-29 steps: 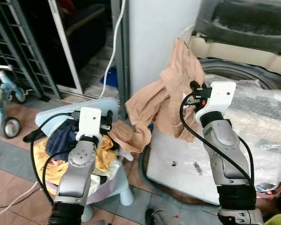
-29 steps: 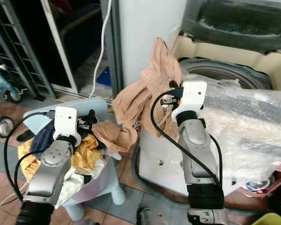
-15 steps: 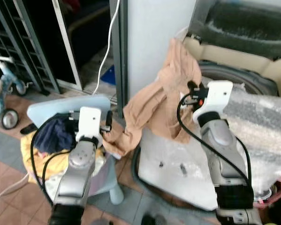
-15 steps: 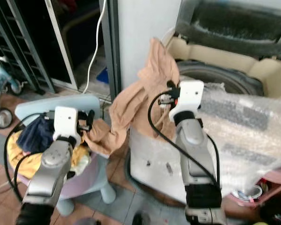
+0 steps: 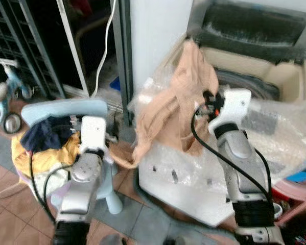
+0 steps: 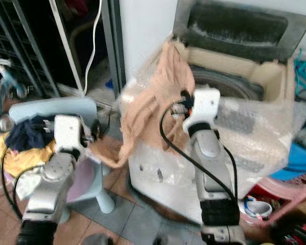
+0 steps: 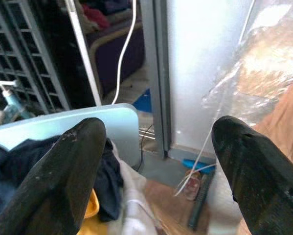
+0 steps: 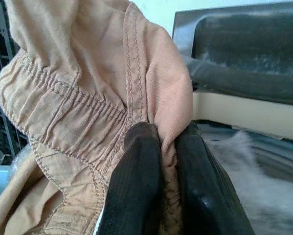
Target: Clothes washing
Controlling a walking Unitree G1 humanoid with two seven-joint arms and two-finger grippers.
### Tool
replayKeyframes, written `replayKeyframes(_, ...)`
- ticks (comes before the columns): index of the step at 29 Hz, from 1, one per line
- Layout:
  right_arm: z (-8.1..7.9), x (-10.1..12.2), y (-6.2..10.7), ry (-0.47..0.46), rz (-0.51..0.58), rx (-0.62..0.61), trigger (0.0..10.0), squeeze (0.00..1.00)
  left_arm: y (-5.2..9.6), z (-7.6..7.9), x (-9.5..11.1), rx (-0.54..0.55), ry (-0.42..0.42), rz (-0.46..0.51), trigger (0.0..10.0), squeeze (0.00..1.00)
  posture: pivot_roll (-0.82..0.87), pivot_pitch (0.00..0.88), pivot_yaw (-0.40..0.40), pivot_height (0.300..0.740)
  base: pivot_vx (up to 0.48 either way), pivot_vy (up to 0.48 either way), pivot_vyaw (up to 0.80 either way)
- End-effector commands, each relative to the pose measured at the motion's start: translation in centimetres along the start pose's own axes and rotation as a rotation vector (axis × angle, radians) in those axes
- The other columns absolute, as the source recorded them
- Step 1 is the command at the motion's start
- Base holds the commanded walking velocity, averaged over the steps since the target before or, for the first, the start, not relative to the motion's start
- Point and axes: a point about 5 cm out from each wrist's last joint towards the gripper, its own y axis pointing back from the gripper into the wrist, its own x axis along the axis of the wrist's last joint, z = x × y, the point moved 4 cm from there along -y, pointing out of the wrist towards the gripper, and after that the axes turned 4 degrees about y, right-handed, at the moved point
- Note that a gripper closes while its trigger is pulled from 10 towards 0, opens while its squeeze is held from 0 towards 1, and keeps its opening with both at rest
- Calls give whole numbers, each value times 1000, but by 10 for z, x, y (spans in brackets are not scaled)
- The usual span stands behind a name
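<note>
While I am holding here:
Washer: lid up, washing machine (image 5: 275,81) standing open by the chair (image 5: 61,109).
Chair: carrying piled clothes (image 5: 45,145).
Right gripper (image 8: 161,147): pinching tan garment (image 5: 178,102).
Left gripper (image 7: 158,161): fingers spread, holding nothing.

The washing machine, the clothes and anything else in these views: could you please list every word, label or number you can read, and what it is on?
No text can be read in any view.
Washing machine: plastic wrap covers its top and front; no legible label.
Tan garment, pinched by the right gripper: stitching, no tag showing.
Left gripper, open near the clothes pile on the blue chair: no markings.
</note>
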Motion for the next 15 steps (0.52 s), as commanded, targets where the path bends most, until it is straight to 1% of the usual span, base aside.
replayKeyframes(1, -2, 16, -9, 13, 62, 10, 10000, 0, -2, -4, 6, 8, 7, 17, 10000, 0, -40, 0, 5, 740, 0, 0, 0)
replayKeyframes(2, -2, 16, -9, 13, 62, 10, 10000, 0, -2, -4, 6, 8, 7, 17, 10000, 0, -40, 0, 5, 740, 0, 0, 0)
replayKeyframes(4, -4, 25, -17, 34, 93, 37, 10000, 0, -3, -7, 5, 20, 32, 9, 10000, 0, -43, 0, 7, 740, 0, 0, 0)
replayKeyframes(8, -10, 38, -28, 85, 146, 97, 10000, 0, -3, -7, 3, 21, 37, 3, 10000, 0, -44, 0, 7, 740, 244, 0, 0)
replayKeyframes(9, -12, 43, -32, 96, 162, 114, 10000, 0, -3, -7, 3, 20, 38, 3, 10000, 0, -44, 0, 6, 740, 244, 0, 0)
replayKeyframes(10, -16, 53, -40, 101, 190, 146, 10000, 0, -3, -6, 2, 20, 39, 1, 10000, 0, -45, 0, 6, 740, 262, 0, 0)
replayKeyframes(13, -19, 65, -49, 120, 226, 165, 10000, 0, -3, -6, 2, 20, 41, 0, 10000, 0, -45, 0, 4, 740, 262, 0, 0)
replayKeyframes(14, -21, 76, -58, 135, 257, 184, 10000, 0, -4, -5, 2, 19, 44, 0, 10000, 0, -45, 0, 4, 740, 259, 0, 0)
replayKeyframes(15, -21, 76, -58, 135, 257, 184, 10000, 0, -4, -5, 2, 19, 44, 0, 10000, 0, -45, 0, 4, 740, 259, 0, 0)
